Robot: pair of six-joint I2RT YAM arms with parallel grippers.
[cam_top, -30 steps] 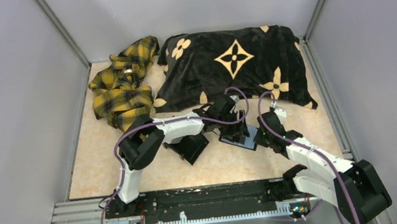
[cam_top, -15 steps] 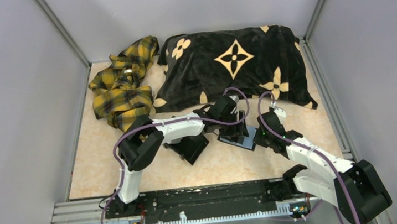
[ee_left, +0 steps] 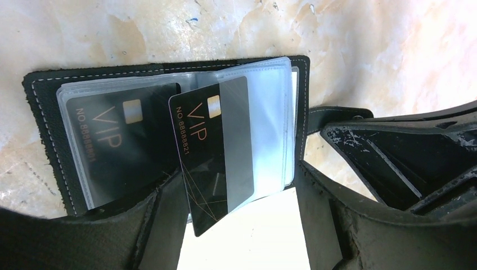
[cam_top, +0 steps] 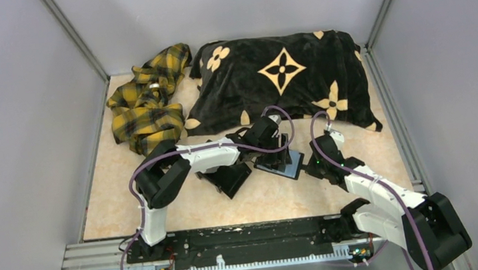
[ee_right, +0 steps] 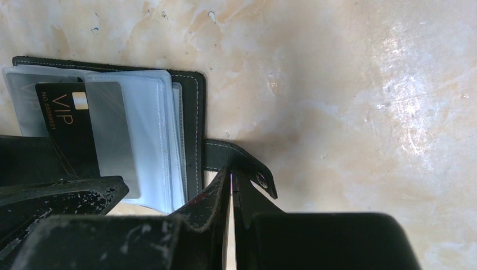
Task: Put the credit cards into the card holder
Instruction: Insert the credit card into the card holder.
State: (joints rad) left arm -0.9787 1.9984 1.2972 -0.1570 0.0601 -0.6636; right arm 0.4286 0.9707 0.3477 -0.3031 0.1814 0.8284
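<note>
L gripper is down over the open card holder, jaws wide apart and closed on nothing. A loose VIP card lies tilted btw its fingers, its upper part across a clear sleeve and its lower corner poking out past the sleeve's near edge, right by one finger. In the sleeve or on top of it, can't tell. A second VIP card sits fully in the sleeve beside it, square to the stitched border.

R gripper has its fingers pressed together, tips at the holder's snap strap; pinched or just pinned, can't tell.

Holder lies flat, mid-table. Room check: bare table beyond the strap on the R, a black tray just beside the holder on the L under the L arm, the pillow edge near behind, and plaid cloth well apart, far L
</note>
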